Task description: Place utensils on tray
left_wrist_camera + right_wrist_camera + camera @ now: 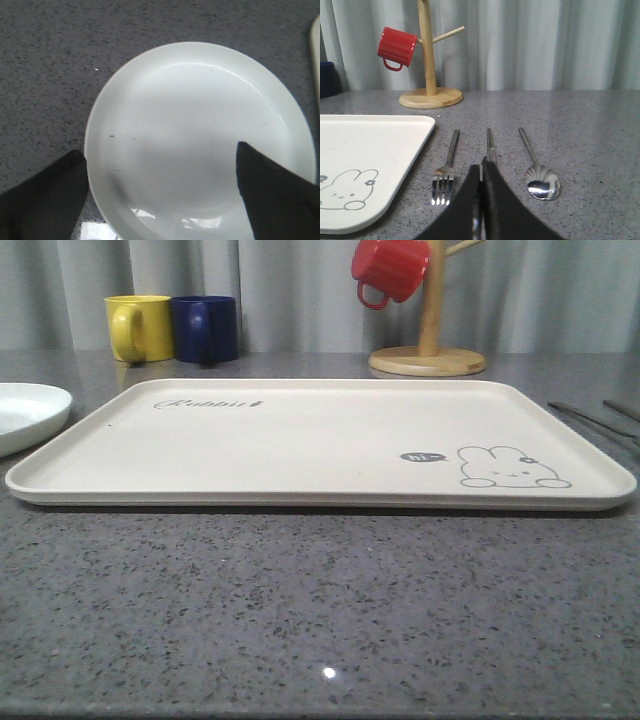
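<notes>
Right gripper [481,200] closed and empty, beside tray [395,150]. Left gripper [160,200] spread above plate [200,125].

1 tray [300,440], 3 mugs [139,327], 1 plate [200,140], 1 fork [446,172], 1 spoon [542,182].

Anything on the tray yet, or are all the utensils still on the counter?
The tray carries nothing besides its printed bunny. Fork, knife and spoon lie on the counter beside it; the right gripper covers the knife's near end.
</notes>
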Action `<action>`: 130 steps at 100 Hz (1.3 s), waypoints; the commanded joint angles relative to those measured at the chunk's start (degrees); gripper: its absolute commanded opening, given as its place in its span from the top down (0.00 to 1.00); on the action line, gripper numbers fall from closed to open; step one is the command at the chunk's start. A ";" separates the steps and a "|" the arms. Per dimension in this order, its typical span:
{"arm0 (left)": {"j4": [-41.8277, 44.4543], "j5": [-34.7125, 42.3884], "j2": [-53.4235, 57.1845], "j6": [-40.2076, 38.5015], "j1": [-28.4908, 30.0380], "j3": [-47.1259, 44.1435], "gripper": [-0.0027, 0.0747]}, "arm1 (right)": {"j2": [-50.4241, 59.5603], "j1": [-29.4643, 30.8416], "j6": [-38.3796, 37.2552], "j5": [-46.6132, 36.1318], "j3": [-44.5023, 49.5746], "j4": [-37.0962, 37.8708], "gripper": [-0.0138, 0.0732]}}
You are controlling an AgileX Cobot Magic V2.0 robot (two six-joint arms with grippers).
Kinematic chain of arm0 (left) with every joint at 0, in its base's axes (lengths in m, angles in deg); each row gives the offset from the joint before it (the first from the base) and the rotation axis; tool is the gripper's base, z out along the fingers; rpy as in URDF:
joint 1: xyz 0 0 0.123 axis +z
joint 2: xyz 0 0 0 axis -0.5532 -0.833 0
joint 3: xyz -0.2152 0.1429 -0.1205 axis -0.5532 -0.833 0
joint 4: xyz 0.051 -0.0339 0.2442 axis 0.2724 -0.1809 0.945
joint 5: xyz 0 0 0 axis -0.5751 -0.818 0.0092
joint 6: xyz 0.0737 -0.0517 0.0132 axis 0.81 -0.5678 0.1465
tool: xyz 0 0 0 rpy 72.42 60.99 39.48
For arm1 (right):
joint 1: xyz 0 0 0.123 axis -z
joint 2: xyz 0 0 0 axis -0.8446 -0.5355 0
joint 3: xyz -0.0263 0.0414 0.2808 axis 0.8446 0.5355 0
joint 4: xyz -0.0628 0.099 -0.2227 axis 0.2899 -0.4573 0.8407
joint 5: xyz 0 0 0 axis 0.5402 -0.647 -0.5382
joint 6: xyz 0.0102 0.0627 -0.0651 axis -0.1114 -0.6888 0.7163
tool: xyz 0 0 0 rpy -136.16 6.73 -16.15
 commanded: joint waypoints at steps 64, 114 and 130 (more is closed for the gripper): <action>-0.83 2.88 -11.45 1.38 8.52 3.74 0.23 | 1.02 0.30 0.44 -4.80 -1.00 -0.01 0.92; -1.42 1.58 -13.74 1.51 8.52 3.74 0.99 | 1.02 0.30 0.44 -4.80 -1.00 -0.01 0.92; -1.87 1.36 -13.62 2.32 8.52 3.74 0.99 | 1.02 0.30 0.44 -4.80 -1.00 -0.01 0.92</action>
